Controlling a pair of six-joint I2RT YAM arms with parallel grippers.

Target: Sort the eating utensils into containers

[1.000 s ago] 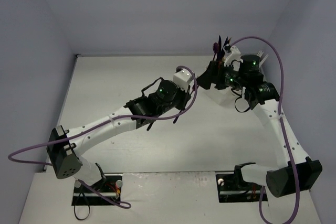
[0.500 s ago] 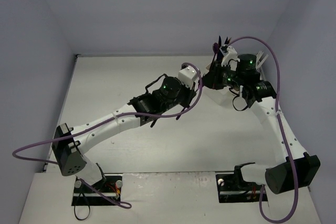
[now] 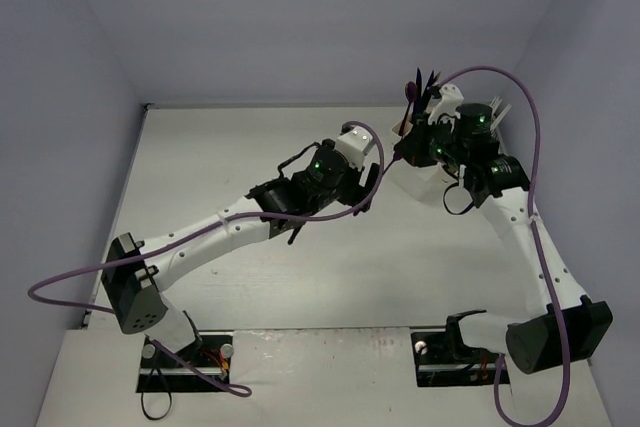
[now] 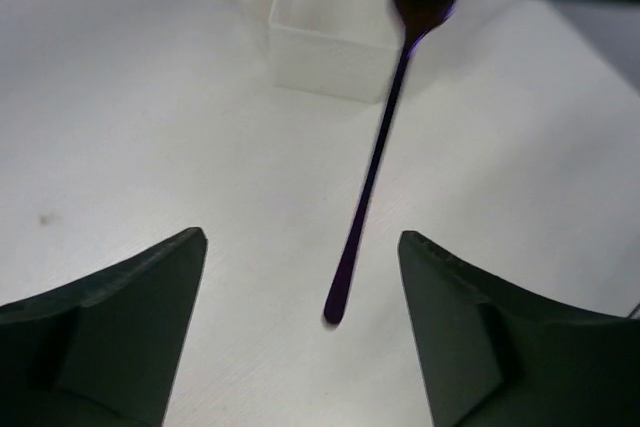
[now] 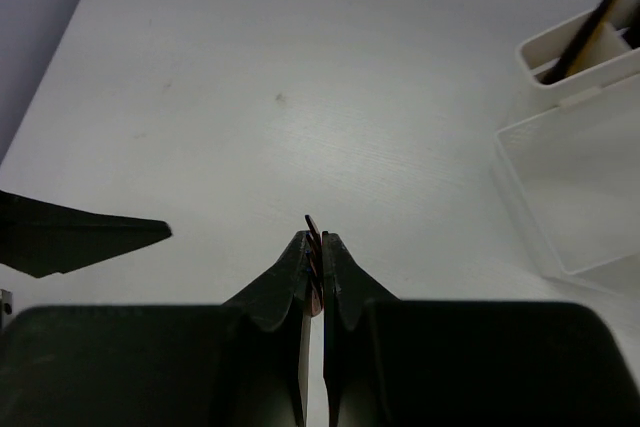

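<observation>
Claws meet over the desk (image 3: 230,147) toward one o'clock, just short of the white organizer (image 3: 432,125). The right claw (image 5: 313,247) is pressed together on a slim dark purple utensil (image 4: 372,172), pinching it near its wider end. From that claw's own wrist camera only a thin reddish-purple sliver shows between the fingertips. Seen from the left wrist, the utensil slants down from the right claw at twelve o'clock toward six. Its narrow handle tip hangs well clear of the desk. Spoon or fork, I cannot say.

The left claw (image 4: 302,237) is spread wide. Its two dark fingers (image 4: 120,317) stand to either side of the handle tip, clear of it. From above, the left claw sits at about nine o'clock of the right one, close beside it.

In the right wrist view the organizer lies at about three o'clock. Its shallow tray (image 5: 560,202) is nearer, and a small square cup (image 5: 555,67) is joined to the tray's far end, at two o'clock. A dark stick of cutlery (image 5: 592,19) leans in that cup.

From overhead, several dark purple pieces (image 3: 415,92) stand upright out of the organizer's far end, at twelve o'clock of the right claw. A few pale ones (image 3: 497,110) poke out past the right wrist at about two o'clock, partly hidden by the arm.
</observation>
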